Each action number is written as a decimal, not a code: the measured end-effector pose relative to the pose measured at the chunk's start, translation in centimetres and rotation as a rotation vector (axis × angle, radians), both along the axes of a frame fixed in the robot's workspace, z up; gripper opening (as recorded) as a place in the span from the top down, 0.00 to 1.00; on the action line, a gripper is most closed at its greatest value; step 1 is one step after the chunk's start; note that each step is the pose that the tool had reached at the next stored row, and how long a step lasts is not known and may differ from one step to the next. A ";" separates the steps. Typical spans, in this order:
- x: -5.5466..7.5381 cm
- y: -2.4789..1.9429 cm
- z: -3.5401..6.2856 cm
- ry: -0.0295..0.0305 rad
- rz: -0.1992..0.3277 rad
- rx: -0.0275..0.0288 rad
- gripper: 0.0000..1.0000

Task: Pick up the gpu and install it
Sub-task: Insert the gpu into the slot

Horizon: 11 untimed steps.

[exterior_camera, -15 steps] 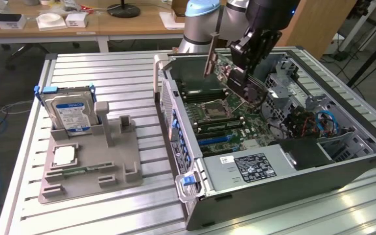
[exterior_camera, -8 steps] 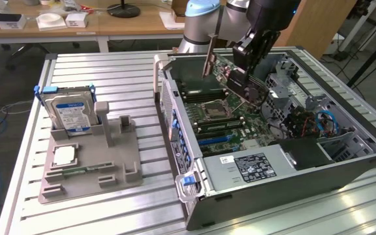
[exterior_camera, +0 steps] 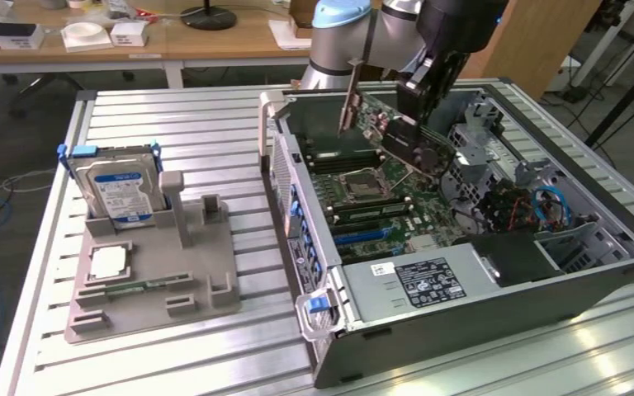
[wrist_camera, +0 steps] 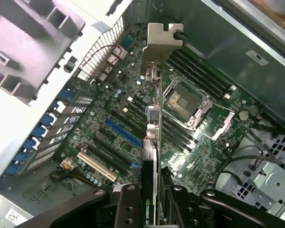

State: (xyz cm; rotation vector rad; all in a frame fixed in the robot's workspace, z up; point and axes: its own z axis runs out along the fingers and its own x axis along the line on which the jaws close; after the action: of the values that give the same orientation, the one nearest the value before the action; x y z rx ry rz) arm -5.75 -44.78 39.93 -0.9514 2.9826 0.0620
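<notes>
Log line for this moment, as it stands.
gripper: shut on gpu | gpu: held over open computer case, above motherboard | install: not seated

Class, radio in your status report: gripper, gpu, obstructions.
Gripper shut on gpu; gpu edge-on above motherboard, not seated. Nothing seen blocking slots.

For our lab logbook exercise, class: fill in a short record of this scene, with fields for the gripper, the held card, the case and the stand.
gripper: shut on the gpu
gpu: tilted above the motherboard, seemingly clear of its slots
computer case: open, on its side on the slatted table
stand: hard drive upright, memory stick standing on its long edge
</notes>
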 end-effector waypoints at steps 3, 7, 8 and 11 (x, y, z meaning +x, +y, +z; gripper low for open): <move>0.1 0.00 -0.04 0.0000 0.029 0.0000 0.74; 0.2 0.00 -0.09 0.0000 0.070 0.0001 0.74; 0.2 0.00 -0.10 0.0000 0.081 0.0001 0.74; 0.4 0.00 -0.14 0.0000 0.113 0.0000 0.74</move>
State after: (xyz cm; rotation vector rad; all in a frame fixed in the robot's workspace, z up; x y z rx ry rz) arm -5.38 -44.78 39.80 -1.1189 2.9263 0.0629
